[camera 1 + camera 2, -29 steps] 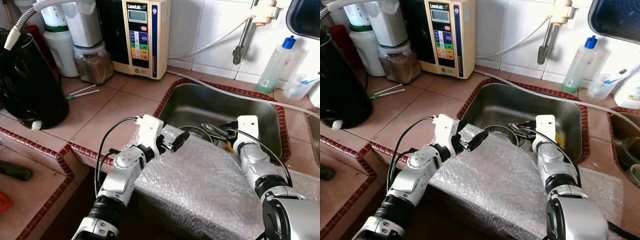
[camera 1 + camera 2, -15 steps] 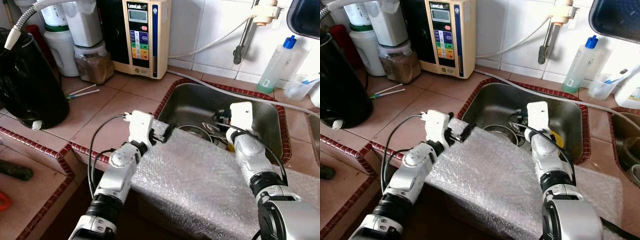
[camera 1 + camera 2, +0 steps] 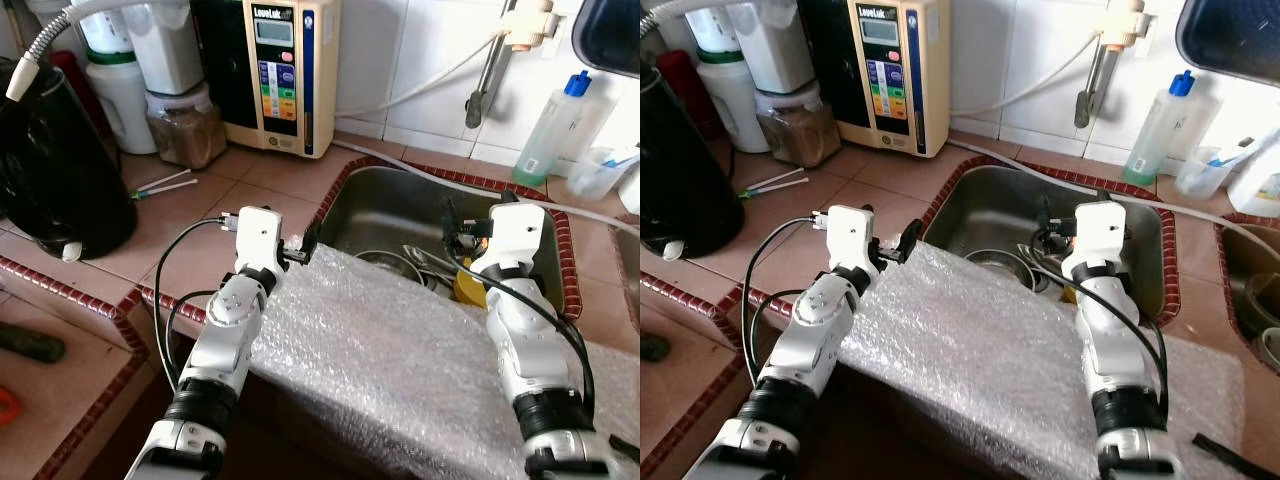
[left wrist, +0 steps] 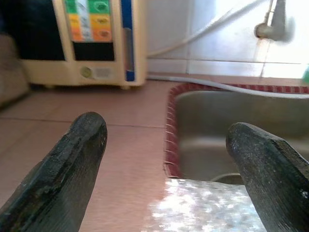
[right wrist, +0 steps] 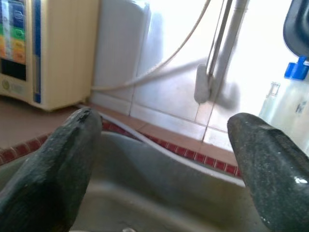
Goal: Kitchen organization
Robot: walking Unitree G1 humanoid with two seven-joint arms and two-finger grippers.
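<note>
Bubble wrap (image 3: 400, 350) draped over the sink's (image 3: 380, 205) near rim, long axis running left to right across the front. Left gripper (image 3: 300, 247) spread wide, empty, right at the sheet's far-left corner. Right gripper (image 3: 452, 228) also spread, empty, above the basin beyond the far edge. Left nearer.

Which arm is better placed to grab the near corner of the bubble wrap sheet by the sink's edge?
Probably left. The open left gripper hovers right at the clear bubble wrap sheet's corner by the steel sink's rim, while the open right gripper is raised over the basin.
</note>
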